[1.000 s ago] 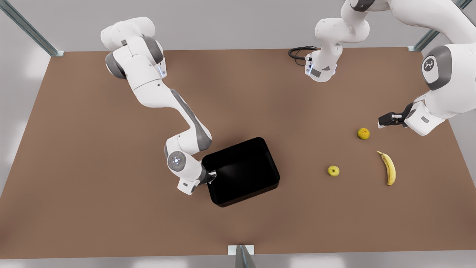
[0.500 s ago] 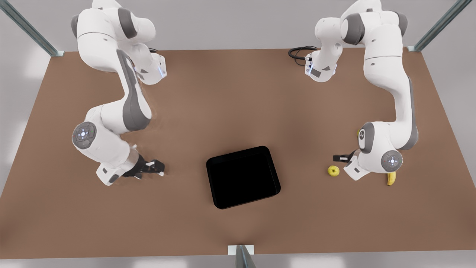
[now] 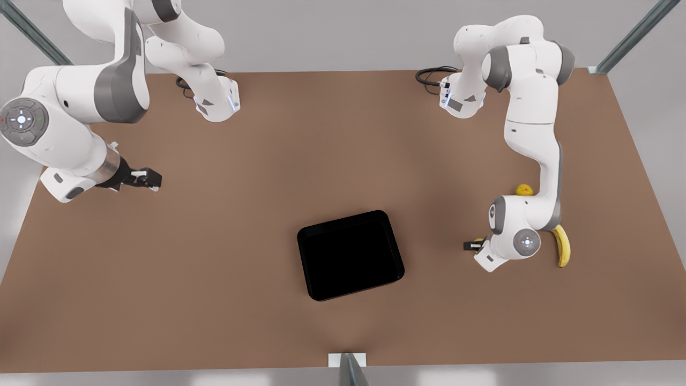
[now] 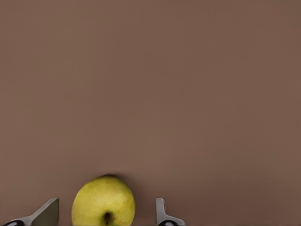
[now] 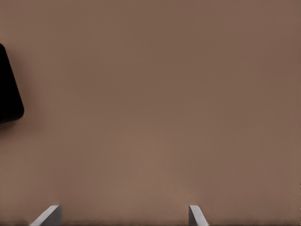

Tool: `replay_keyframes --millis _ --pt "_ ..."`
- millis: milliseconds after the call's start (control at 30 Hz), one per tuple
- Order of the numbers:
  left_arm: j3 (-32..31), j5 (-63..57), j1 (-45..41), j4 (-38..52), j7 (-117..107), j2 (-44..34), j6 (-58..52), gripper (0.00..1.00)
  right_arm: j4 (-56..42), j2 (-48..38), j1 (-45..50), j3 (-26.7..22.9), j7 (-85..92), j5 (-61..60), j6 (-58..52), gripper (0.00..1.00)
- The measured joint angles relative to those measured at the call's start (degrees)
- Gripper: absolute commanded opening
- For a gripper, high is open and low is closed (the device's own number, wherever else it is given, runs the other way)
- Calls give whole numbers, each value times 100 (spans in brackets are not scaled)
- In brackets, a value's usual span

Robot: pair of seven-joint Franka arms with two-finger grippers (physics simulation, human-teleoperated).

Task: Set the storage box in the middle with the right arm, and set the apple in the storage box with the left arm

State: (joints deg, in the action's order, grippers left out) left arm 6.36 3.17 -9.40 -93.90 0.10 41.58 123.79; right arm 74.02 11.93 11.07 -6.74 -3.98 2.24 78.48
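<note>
Brown tabletop, pale grey surround, metal struts at corners

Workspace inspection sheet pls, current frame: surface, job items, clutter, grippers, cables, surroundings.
Surface: brown table, flat, bare around the things.
Storage box: near the table's middle, nothing seen inside.
Apple: on the table, between the left gripper's fingers, not gripped.
Clutter: orange-yellow fruit and banana on the front view's right, partly behind the left arm.
Left gripper: open, low around the apple.
Right gripper: open, holds nothing, on the front view's left, far from the box.
Cables: black loop at the left arm's base.
Surroundings: grey walls, metal frame struts.
</note>
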Motion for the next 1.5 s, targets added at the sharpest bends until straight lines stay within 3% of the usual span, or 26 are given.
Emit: replay_keyframes --millis 133,167,200,367,433,500,600,700,800,967,1067,1167,1300,1333,1367,1400,1500 --pt "19 -12 5 -32 -18 46 106 100 1 21 0 0 20 17 -128 100" --pt "21 -15 7 -33 -23 53 123 86 1 26 0 0 24 19 -161 100" --pt "26 -16 8 -33 -28 69 138 81 1 31 0 0 28 20 -191 100" --pt "40 -12 0 -42 -44 93 181 81 1 46 0 0 44 24 -289 100" --pt "41 -12 0 -43 -50 93 190 73 1 58 3 0 49 24 -311 100" --pt "41 -11 0 -43 -55 97 200 73 1 77 2 -1 54 24 -326 100" --pt "41 -21 1 -43 -71 87 212 60 1 92 1 -4 63 24 -343 100" --pt "41 -38 8 -37 -103 69 219 60 1 96 0 -8 73 22 -354 100" --pt "42 -46 -38 -36 -166 -341 110 60 1 97 0 -9 83 19 -361 100" --pt "-28 -26 -993 296 -668 -1136 -460 60 1 104 1 -9 96 17 -365 100" --pt "-58 -5 -1843 1377 -1140 -763 -944 60 30 98 -4 -13 103 16 -369 100" --pt "-272 13 -2399 2537 -1685 82 -1187 60 43 97 -9 -17 108 16 -369 100" --pt "-470 6 -2606 2915 -2365 600 -1048 61 45 100 -8 -17 114 16 -365 100" --pt "-478 2 -2618 2933 -2513 654 -1010 63 45 99 -8 -18 115 16 -364 100" --pt "-480 2 -2624 2943 -2651 683 -976 75 45 98 -8 -18 116 16 -364 100" --pt "-479 7 -2626 2944 -2778 703 -945 100 45 97 -8 -18 117 16 -365 100" --pt "-472 11 -2625 2937 -3113 696 -896 100 45 98 -8 -18 119 16 -363 100"
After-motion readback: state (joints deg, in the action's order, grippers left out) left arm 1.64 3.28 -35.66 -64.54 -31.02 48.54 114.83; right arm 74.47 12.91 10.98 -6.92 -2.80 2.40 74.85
